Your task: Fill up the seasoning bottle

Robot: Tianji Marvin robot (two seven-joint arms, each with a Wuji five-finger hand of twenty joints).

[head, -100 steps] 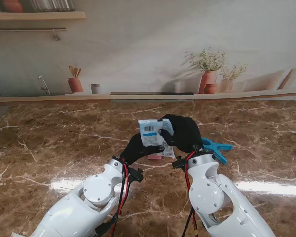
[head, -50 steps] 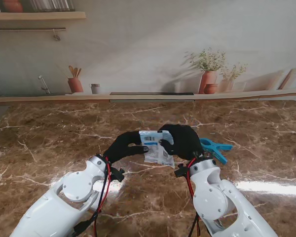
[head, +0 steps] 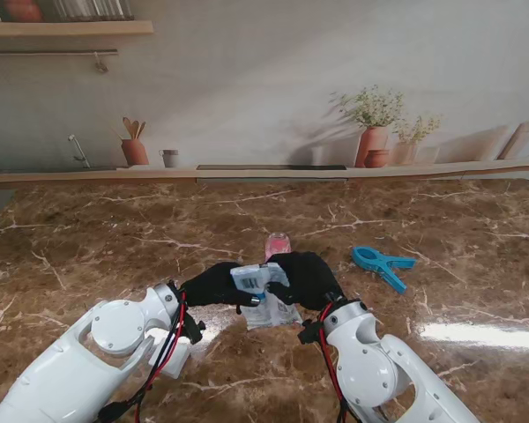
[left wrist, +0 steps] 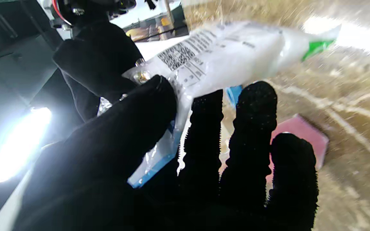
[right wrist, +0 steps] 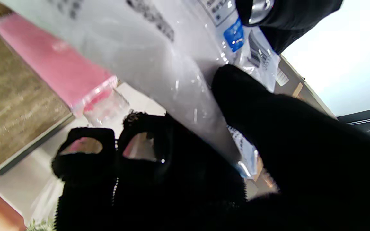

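Judged mid-step, before any pour: both hands, left hand (head: 213, 285) and right hand (head: 305, 278), pinched shut on the seasoning bag (head: 263, 295), nearer to me than the pink-capped seasoning bottle (head: 277, 244); next, presumably opening the bag and tipping it over that bottle.

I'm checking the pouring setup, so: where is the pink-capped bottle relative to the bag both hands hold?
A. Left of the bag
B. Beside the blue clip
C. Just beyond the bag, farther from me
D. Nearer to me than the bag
C: the stand view shows the bottle standing just past the bag held by the left hand and right hand.
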